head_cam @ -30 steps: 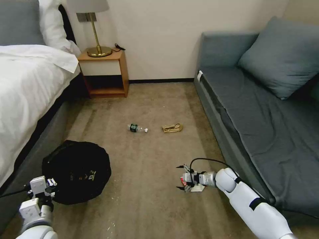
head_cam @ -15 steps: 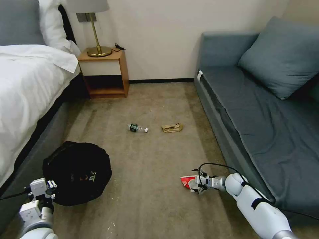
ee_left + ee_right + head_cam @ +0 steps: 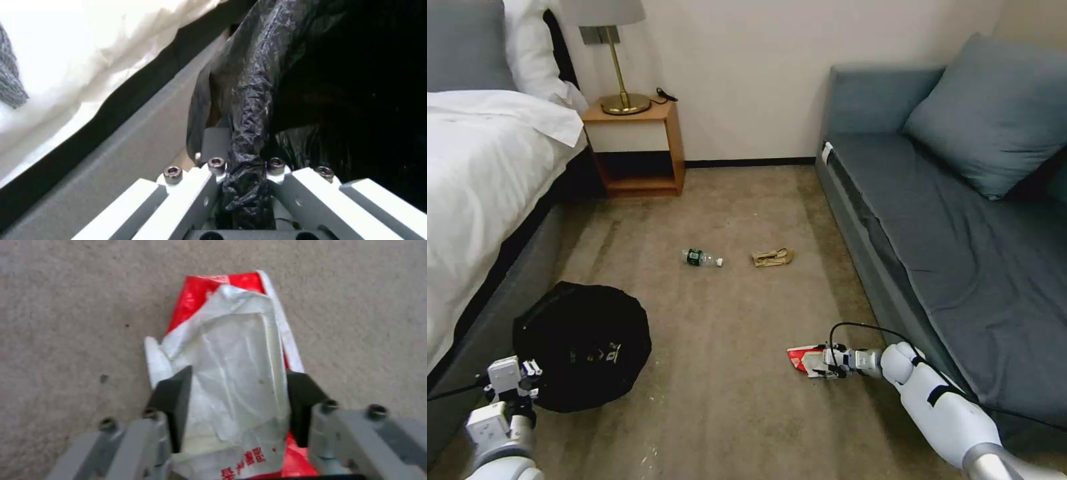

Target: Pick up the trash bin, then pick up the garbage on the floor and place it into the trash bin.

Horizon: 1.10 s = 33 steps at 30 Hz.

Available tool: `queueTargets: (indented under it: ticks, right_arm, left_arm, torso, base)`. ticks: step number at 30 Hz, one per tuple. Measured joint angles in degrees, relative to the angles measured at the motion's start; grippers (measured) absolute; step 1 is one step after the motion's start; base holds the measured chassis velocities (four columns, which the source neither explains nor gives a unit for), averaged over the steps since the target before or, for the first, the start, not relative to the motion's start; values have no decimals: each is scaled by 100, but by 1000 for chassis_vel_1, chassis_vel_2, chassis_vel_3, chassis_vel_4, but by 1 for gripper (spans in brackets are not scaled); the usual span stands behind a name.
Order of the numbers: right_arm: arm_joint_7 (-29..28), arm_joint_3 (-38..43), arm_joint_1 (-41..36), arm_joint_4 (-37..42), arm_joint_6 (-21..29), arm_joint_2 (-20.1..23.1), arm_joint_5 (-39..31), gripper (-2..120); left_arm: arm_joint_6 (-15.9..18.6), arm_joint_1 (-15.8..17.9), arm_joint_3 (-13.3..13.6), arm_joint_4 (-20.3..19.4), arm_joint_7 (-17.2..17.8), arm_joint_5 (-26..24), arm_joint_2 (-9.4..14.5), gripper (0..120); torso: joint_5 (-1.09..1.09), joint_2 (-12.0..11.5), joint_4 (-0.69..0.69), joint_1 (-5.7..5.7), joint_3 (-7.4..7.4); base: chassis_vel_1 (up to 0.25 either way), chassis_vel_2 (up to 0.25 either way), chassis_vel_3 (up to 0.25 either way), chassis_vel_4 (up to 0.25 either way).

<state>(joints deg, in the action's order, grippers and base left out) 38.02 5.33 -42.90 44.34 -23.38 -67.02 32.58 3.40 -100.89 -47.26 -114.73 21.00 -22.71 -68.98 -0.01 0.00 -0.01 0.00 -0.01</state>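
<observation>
- Lower left: left hand (image 3: pixel 527 373) is clamped on the trash bin (image 3: pixel 584 343) bag rim, close beside the bed (image 3: pixel 480 200) edge.
- Centre: bottle (image 3: pixel 700 257) and tan wrapper (image 3: pixel 772 257) lie on open carpet (image 3: pixel 727 413).
- Lower right: right hand (image 3: pixel 820 362) straddles the red-and-white wrapper (image 3: pixel 800 357), fingers (image 3: pixel 173 403) either side, near the sofa (image 3: pixel 960 267) base.

Black-bagged trash bin (image 3: pixel 582 343), red-white wrapper (image 3: pixel 802 357) (carpet)

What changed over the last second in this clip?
The right gripper dropped to the carpet and now brackets the red-and-white wrapper, its fingers on either side of it. The left gripper stays clamped on the trash bin; bottle and tan wrapper unmoved.
</observation>
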Motion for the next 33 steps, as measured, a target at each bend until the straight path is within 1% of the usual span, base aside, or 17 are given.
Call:
queueTargets:
  ticks: [2,5,6,7,8,10,11,13,18,24,25,26,28,30,32,33]
  right_arm:
    - [1,-7,-2,-8,-14,0,-2,42]
    - [2,-34,-13,-27,-57,7,-8,28]
    - [2,-34,-13,-27,-57,7,-8,28]
    - [3,-43,-23,-29,-69,11,-14,22]
    - [3,-47,-33,-29,-76,14,-23,19]
    - [3,-31,-58,-8,-78,17,-53,8]
    - [3,-31,-58,-8,-78,17,-53,8]
    - [6,1,-83,39,-78,15,-102,0]
    - [7,40,-116,79,-78,2,-124,0]
    - [-10,115,-199,303,-97,-14,-272,0]
    - [-56,105,-218,451,-172,-18,-488,0]
    - [-56,105,-218,451,-172,-18,-488,0]
    - [-172,32,-231,615,-296,-30,-802,0]
    - [-421,-132,-293,973,-504,-108,-1411,0]
    - [-492,-167,-309,1060,-555,-136,-1543,0]
    - [-697,-266,-360,1303,-626,-198,-1835,0]
  left_arm:
    - [0,1,0,-7,0,-2,1,2]
    - [1,13,3,-20,0,-8,6,2]
    - [1,13,3,-20,0,-8,6,2]
    - [2,20,8,-20,0,-9,10,2]
    - [4,22,15,-20,0,-10,12,2]
    - [7,20,27,-20,0,-10,13,2]
    - [7,20,27,-20,0,-10,13,2]
    - [8,2,41,-20,-1,-1,13,2]
    - [6,-34,47,-68,0,17,-6,2]
    - [-98,-99,40,-73,-4,27,-34,2]
    - [-127,-123,34,-72,-11,30,-43,2]
    - [-127,-123,34,-72,-11,30,-43,2]
    - [-151,-142,27,-71,-23,34,-45,2]
    - [-169,-147,24,-71,-28,38,-59,2]
    - [-169,-144,26,-71,-28,39,-64,2]
    - [-169,-133,37,-71,-29,46,-77,2]
  torso:
    - [0,0,0,0,0]
    - [1,0,0,0,0]
    - [1,0,0,0,0]
    - [1,0,1,0,0]
    - [2,0,1,0,1]
    - [3,0,3,0,1]
    - [3,0,3,0,1]
    - [3,0,2,0,1]
    - [2,0,2,0,1]
    - [2,-1,1,0,1]
    - [1,0,1,0,1]
    - [1,0,1,0,1]
    - [0,0,1,0,1]
    - [0,0,1,0,1]
    - [0,-1,2,0,1]
    - [0,0,2,0,1]
  base:
    - [0,0,0,0]
    - [0,0,0,0]
    - [0,0,0,0]
    - [0,0,0,0]
    - [0,0,0,0]
    - [0,0,0,0]
    - [0,0,0,0]
    - [0,0,0,0]
    - [0,0,0,0]
    - [0,0,0,0]
    - [0,0,0,0]
    - [0,0,0,0]
    - [0,0,0,0]
    - [0,0,0,0]
    - [0,0,0,0]
    - [0,0,0,0]
